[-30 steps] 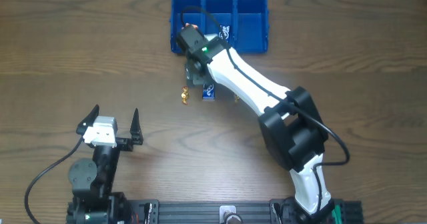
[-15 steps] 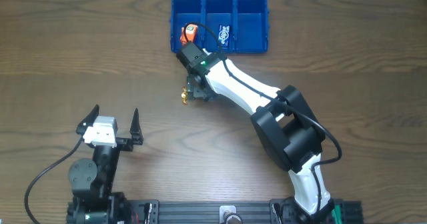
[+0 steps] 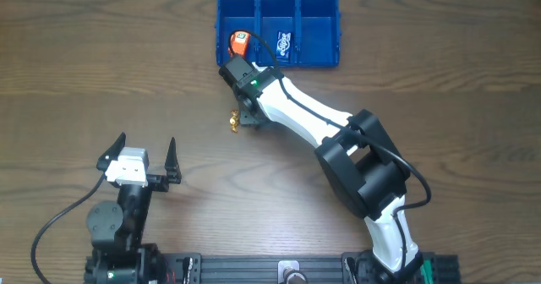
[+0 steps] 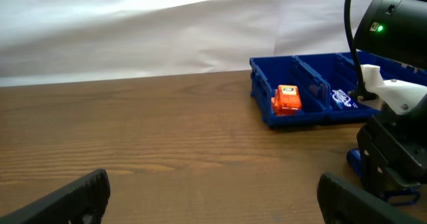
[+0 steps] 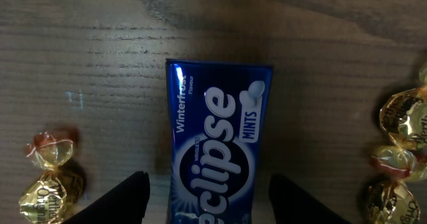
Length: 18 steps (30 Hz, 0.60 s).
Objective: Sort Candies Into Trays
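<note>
Looking down past our right gripper [image 5: 212, 199], we see the blue mint box [image 5: 219, 141] flat on the table near the blue tray [image 3: 313, 64], on the side facing the arms. Its long way points straight out from that gripper. The fingers are about half open and closing, one by each long side. Our left gripper [image 3: 144, 149], spread wide, sits well apart from the tray.

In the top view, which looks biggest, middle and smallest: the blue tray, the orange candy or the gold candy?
1. Blue tray, by far the largest.
2. Orange candy.
3. Gold candy. It looks smallest, but the right arm may hide part of it, so that is unsure.
</note>
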Tool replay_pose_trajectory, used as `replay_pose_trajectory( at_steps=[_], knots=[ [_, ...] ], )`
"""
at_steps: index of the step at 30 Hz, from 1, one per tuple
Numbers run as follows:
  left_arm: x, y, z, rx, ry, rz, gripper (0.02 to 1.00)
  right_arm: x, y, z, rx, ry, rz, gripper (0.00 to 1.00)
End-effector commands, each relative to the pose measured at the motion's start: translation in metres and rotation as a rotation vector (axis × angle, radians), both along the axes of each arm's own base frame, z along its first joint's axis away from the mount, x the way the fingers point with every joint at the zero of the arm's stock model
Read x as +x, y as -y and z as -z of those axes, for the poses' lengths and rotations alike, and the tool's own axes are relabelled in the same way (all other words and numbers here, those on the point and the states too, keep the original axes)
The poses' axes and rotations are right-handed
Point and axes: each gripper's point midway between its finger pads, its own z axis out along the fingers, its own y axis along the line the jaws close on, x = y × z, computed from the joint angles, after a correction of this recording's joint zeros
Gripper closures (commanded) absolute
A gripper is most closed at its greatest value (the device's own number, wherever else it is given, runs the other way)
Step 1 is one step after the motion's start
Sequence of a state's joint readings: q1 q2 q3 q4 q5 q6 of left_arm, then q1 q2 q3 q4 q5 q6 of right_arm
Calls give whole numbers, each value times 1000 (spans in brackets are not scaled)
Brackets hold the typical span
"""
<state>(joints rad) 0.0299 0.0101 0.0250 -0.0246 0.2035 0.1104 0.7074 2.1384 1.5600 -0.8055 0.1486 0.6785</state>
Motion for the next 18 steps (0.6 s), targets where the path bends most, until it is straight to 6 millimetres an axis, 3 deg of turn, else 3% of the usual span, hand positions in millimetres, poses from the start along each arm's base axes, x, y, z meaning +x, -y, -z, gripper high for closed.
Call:
replay_pose_trajectory(
  at_steps=[1,4,7,13,16,18],
  knots=[
    [-1,1,16,15,-44,7,20,-5,3,19,-25,-32,26,395],
    [-1,1,16,15,-44,7,23,-4,2,20,-22,-29,27,430],
    [-1,1,16,15,-44,7,20,-3,2,20,-21,-27,27,656],
    [-1,1,16,15,-44,7,20,-1,0,17,-10,-15,27,787],
    [-1,1,16,15,-44,7,20,5,0,-7,4,37,30,801],
    [-1,1,16,15,-44,7,20,14,6,-40,2,124,42,801]
  ],
)
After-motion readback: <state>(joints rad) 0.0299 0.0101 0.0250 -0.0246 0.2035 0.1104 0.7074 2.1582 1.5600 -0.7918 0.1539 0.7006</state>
